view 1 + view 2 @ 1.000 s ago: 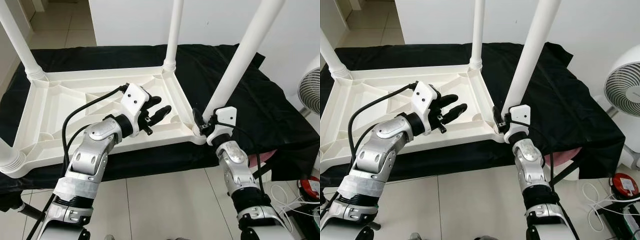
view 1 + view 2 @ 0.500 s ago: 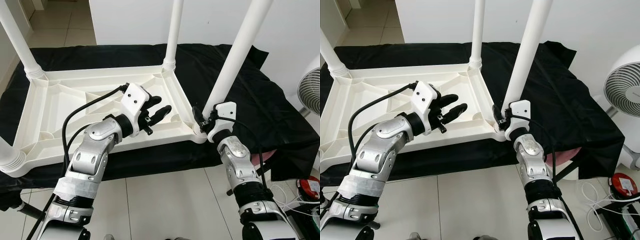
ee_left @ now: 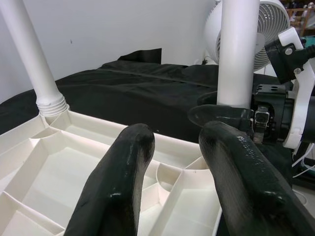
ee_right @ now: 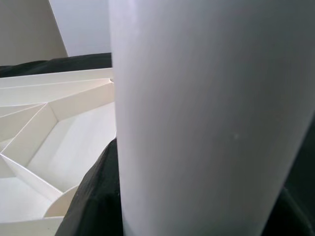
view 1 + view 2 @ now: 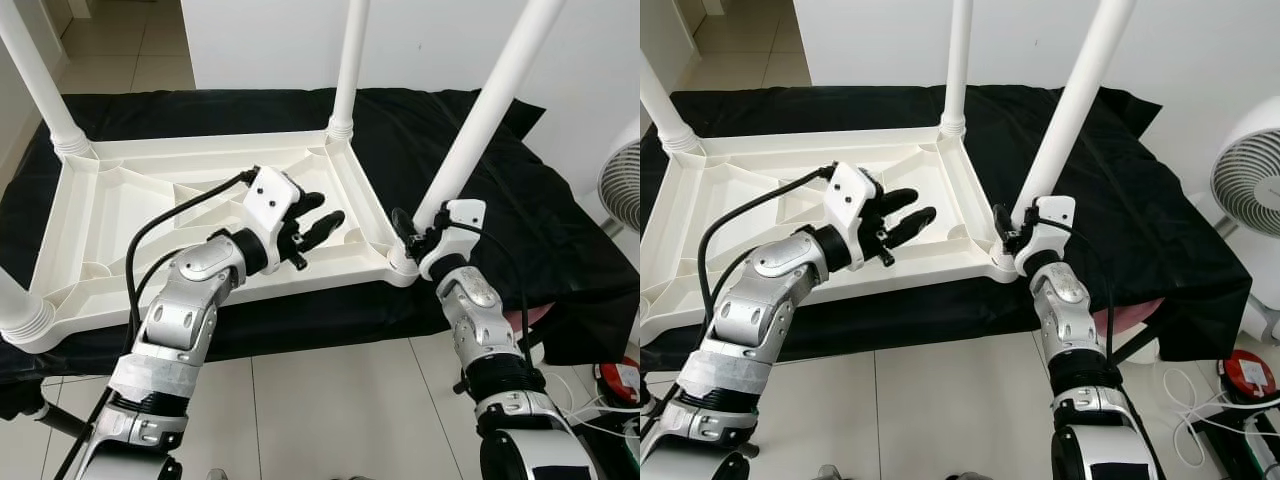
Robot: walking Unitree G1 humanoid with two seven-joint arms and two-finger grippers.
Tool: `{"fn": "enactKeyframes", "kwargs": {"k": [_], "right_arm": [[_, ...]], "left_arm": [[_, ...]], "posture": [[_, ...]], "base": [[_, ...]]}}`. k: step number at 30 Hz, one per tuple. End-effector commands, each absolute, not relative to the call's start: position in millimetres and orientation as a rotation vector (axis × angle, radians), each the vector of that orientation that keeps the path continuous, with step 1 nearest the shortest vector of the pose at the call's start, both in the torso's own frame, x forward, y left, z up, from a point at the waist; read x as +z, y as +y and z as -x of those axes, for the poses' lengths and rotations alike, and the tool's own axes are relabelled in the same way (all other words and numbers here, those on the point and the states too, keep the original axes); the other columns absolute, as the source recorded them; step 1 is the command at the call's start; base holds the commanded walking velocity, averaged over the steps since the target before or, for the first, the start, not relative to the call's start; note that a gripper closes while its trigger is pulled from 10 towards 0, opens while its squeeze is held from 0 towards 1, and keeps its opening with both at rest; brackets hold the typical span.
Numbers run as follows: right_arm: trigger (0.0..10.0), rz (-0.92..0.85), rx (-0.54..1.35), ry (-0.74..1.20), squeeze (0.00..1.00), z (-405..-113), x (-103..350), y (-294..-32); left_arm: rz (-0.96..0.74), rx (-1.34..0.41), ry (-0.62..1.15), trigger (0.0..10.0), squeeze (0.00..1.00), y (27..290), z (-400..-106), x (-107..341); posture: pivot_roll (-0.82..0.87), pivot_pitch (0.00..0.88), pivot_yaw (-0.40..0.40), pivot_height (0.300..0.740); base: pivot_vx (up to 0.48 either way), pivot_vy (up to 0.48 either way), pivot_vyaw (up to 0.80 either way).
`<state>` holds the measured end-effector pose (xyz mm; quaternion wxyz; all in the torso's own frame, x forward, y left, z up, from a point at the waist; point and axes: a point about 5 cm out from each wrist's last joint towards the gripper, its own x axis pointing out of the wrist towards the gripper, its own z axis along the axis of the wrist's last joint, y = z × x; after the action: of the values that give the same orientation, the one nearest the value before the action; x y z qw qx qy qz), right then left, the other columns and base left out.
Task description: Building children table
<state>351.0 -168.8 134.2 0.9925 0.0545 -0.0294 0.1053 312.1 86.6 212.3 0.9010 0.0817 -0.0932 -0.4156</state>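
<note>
The white children's table (image 5: 130, 200) lies upside down on a black cloth (image 5: 530, 230). Its near-right leg (image 5: 480, 110) stands tilted in the corner socket. My right gripper (image 5: 413, 233) is shut on that leg just above the socket. In the right wrist view the leg (image 4: 206, 123) is very close, with one black finger (image 4: 96, 196) beside it. My left gripper (image 5: 320, 214) hovers open over the ribbed underside, a little left of that corner, holding nothing. Its fingers (image 3: 123, 187) point toward the held leg (image 3: 238, 49).
Three other legs stand in their sockets: far middle (image 5: 348, 60), far left (image 5: 35, 80), near left (image 5: 15, 300). A white fan (image 5: 1250, 180) stands to the right. A red object (image 5: 1248, 368) and cables lie on the tiled floor at the lower right.
My right gripper has shifted slightly right and away with the leg's base, and the leg's tilt has changed a little. The left arm has stayed still.
</note>
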Motion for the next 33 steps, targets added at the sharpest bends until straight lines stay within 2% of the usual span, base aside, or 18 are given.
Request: {"fn": "enactKeyframes", "kwargs": {"k": [1,17,33], "right_arm": [[10.0,-0.158,0.134,0.244,0.00,-327.9,67.8,-176.5],[10.0,-0.014,0.236,0.163,0.00,-297.6,53.3,-154.3],[10.0,-0.005,0.184,0.167,0.00,-311.2,64.0,-161.2]], "left_arm": [[-0.170,-0.828,-0.215,10.0,0.00,84.6,-311.9,217.8],[-0.167,-0.829,-0.218,10.0,0.00,84.2,-311.9,219.1],[-0.168,-0.824,-0.219,10.0,0.00,85.1,-312.5,220.3]], "posture": [[0.02,0.065,-0.021,0.740],[0.02,0.080,-0.016,0.740],[0.02,0.092,-0.019,0.740]], "base": [[0.000,0.000,0.00],[0.000,0.000,0.00],[0.000,0.000,0.00]]}}
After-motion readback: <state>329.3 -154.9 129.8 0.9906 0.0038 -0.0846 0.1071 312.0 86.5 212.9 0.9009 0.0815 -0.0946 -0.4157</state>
